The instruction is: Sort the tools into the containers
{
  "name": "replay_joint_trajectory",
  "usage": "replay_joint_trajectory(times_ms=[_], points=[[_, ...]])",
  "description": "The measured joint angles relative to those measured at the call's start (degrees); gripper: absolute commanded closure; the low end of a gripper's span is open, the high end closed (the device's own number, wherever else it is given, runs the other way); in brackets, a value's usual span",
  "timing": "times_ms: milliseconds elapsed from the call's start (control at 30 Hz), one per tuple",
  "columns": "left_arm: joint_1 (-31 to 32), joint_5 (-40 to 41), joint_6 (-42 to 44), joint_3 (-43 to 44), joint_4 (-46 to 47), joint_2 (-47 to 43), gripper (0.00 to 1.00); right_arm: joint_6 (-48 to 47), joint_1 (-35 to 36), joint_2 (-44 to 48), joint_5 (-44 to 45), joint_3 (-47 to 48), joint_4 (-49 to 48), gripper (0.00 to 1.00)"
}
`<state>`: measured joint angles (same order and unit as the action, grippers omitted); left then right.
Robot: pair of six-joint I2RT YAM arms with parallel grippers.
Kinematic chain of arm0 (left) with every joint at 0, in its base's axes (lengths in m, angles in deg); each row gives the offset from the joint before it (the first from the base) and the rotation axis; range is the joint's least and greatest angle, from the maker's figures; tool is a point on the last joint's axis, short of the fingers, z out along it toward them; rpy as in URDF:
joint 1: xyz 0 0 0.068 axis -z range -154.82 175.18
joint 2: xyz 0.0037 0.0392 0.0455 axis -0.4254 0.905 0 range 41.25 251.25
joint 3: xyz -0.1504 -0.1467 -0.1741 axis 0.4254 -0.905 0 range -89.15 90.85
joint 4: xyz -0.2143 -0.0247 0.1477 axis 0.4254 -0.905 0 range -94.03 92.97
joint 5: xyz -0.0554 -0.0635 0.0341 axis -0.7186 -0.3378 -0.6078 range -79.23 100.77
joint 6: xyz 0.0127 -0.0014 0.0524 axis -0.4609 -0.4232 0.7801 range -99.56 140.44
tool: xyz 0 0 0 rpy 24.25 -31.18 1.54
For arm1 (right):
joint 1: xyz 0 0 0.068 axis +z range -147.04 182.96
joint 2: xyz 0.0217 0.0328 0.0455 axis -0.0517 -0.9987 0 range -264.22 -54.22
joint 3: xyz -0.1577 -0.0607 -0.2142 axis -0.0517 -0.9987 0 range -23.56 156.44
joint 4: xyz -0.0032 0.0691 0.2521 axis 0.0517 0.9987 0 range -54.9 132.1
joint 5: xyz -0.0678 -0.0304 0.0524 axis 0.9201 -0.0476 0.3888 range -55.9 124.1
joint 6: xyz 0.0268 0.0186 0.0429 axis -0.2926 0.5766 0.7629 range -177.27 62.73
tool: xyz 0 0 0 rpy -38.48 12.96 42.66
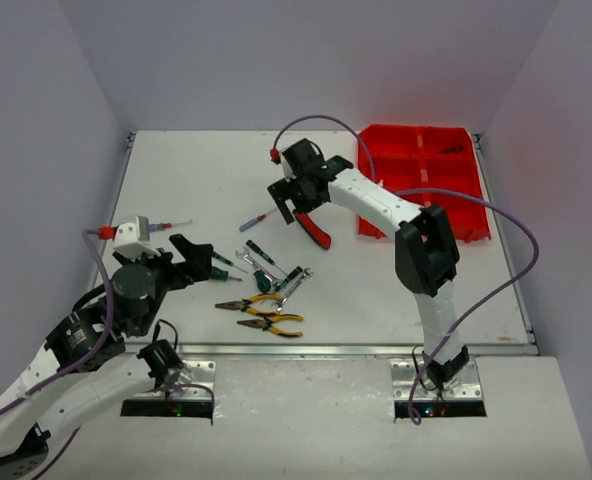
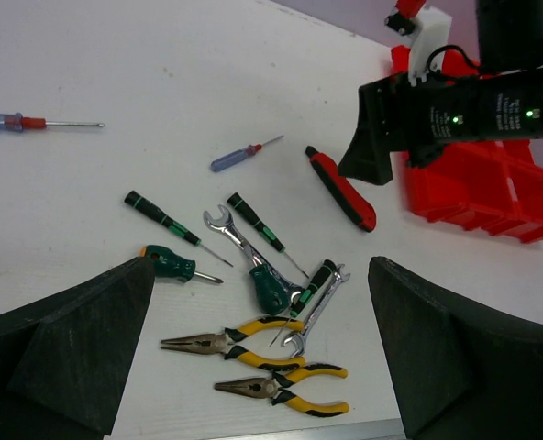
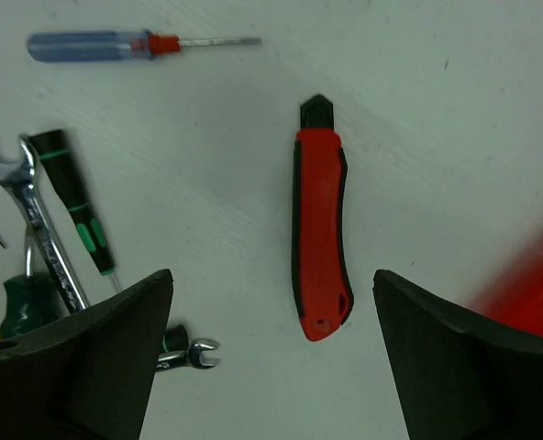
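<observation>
The tools lie in a loose group mid-table: two yellow-handled pliers (image 1: pixel 259 302) (image 2: pixel 230 341), silver wrenches (image 1: pixel 296 285) (image 2: pixel 235 234), green-handled screwdrivers (image 2: pixel 271 289), a blue screwdriver (image 1: pixel 259 220) (image 3: pixel 116 46), and a red-and-black utility knife (image 1: pixel 314 228) (image 3: pixel 320 247). A second blue-and-red screwdriver (image 2: pixel 33 121) lies apart at the left. My right gripper (image 1: pixel 294 200) (image 3: pixel 271 302) is open and empty, just above the knife. My left gripper (image 1: pixel 201 265) (image 2: pixel 260 348) is open and empty, left of the tool group. The red tray of containers (image 1: pixel 426 180) stands at the back right.
A dark tool (image 1: pixel 454 148) lies in a far right compartment of the tray. The tray's corner (image 3: pixel 528 293) shows just right of the knife. The table's near edge (image 1: pixel 356 348) runs just below the pliers. Walls close in the table on three sides.
</observation>
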<state>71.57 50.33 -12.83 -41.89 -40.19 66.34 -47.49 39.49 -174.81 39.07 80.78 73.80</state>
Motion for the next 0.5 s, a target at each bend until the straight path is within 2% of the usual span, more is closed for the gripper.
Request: replay_joint_trajectory(times_ms=[133, 367, 500], points=[[-0.01, -0.02, -0.02, 0.00, -0.04, 0.72, 0.00, 0.10, -0.15, -4.48, 0.51, -0.63, 1.90, 0.21], [0.00, -0.17, 0.01, 0.00, -0.01, 1.65, 0.00, -1.31, -0.71, -14.30, 0.71, 3.69, 3.93, 0.25], [0.00, -0.36, 0.03, 0.00, 0.00, 1.67, 0.00, -1.84, -1.91, -16.58, 0.12, 7.73, 3.50, 0.27]])
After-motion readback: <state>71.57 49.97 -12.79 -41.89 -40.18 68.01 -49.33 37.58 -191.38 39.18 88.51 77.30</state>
